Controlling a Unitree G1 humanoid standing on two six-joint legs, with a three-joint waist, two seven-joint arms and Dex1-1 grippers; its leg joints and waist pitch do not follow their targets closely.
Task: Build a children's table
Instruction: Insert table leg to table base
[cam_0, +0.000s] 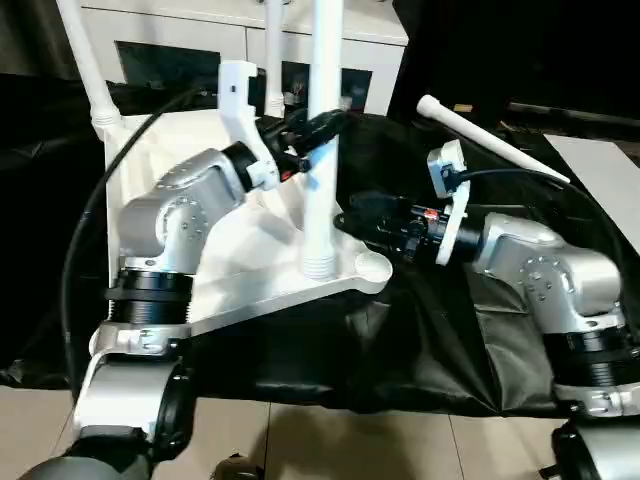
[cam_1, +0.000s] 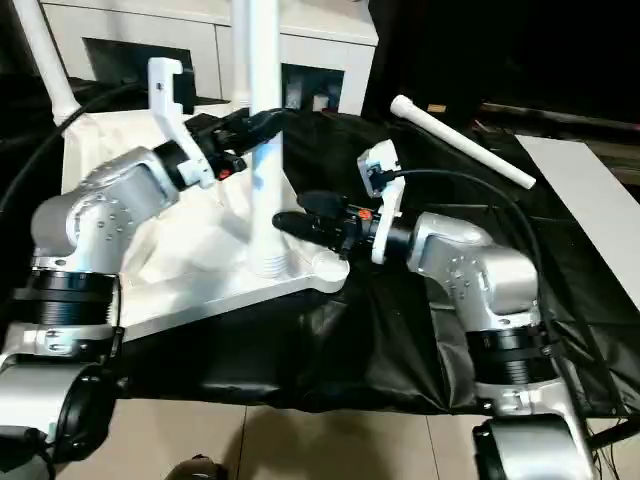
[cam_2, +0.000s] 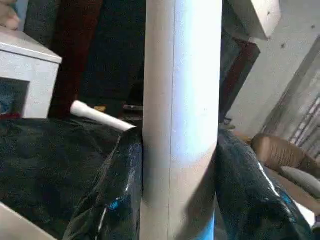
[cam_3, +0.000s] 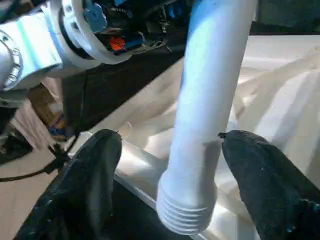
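Your children's table (cam_0: 240, 250) lies upside down on the black sheet (cam_0: 400, 340), ribbed underside up, with two legs already standing at the far left and far right corners. At the near right corner you have a third leg (cam_0: 322, 140) held upright, its threaded end (cam_3: 186, 212) right at the corner socket (cam_0: 372, 268), not seated as far as I can tell. Your left hand (cam_0: 318, 128) is clamped on that leg partway up; the wrist view has both fingers (cam_2: 117, 190) pressed against it. Your right hand (cam_1: 300, 224) sits low by the threads with its fingers (cam_3: 92, 175) spread wide, clear of the leg on both sides.

The risk, I'd say: only one hand grips, high up, so the bottom end can swing or go in crooked and cross-thread. Push hard and the light top may skid on the sheet.

A spare leg (cam_0: 490, 135) lies well apart at the far right. No brand, label or writing can be read anywhere.
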